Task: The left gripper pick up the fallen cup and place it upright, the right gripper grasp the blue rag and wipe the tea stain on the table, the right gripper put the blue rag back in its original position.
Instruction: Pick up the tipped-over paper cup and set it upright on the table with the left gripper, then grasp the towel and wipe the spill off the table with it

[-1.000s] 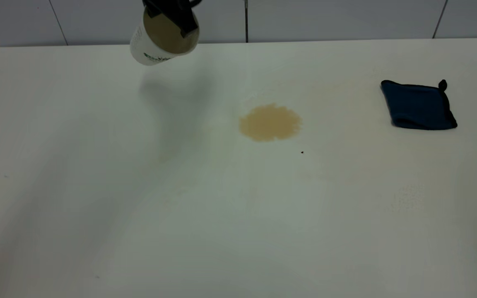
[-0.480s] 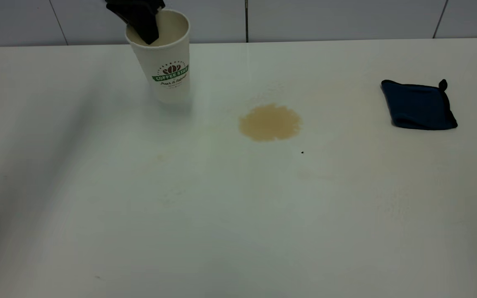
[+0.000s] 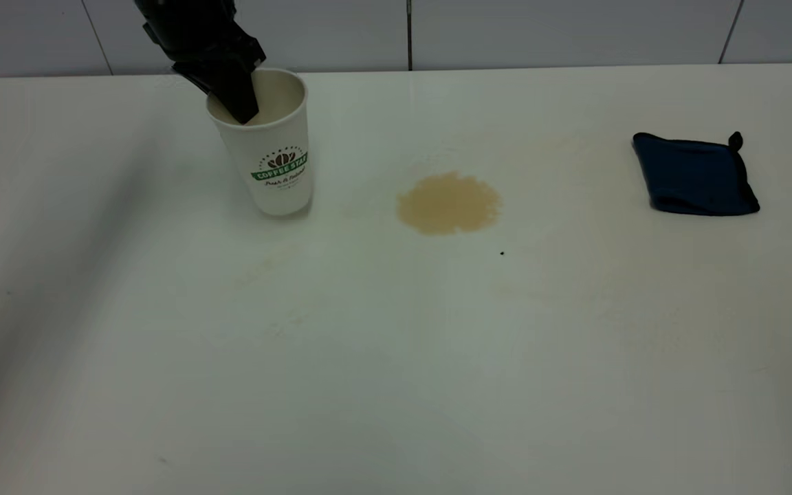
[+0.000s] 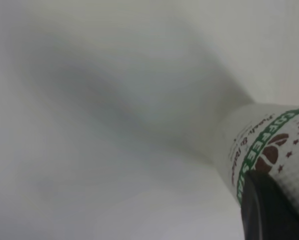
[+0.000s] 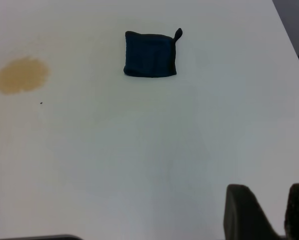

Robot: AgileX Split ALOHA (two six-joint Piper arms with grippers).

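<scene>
The white cup [image 3: 278, 161] with the green COFFEE banner stands upright on the table [image 3: 396, 357] at the far left. My left gripper [image 3: 238, 103] is shut on its rim, one dark finger inside the cup. In the left wrist view one finger [image 4: 269, 215] presses the cup's outer wall [image 4: 269, 130]. The tan tea stain [image 3: 448, 203] lies mid-table, right of the cup. The blue rag [image 3: 695, 175] lies flat at the far right. My right gripper [image 5: 277, 212] hovers empty over bare table, well short of the rag [image 5: 150, 54] and the stain [image 5: 20, 75].
A tiny dark speck [image 3: 502, 253] sits just in front of the stain. Faint pale smears mark the tabletop around the stain. A tiled wall runs behind the table's far edge [image 3: 506, 67]. The table's right edge shows in the right wrist view [image 5: 289, 40].
The cup went from tilted in the air to upright, then came down and a little toward the camera onto the table, still held by my left gripper. Rag and stain have not moved.
</scene>
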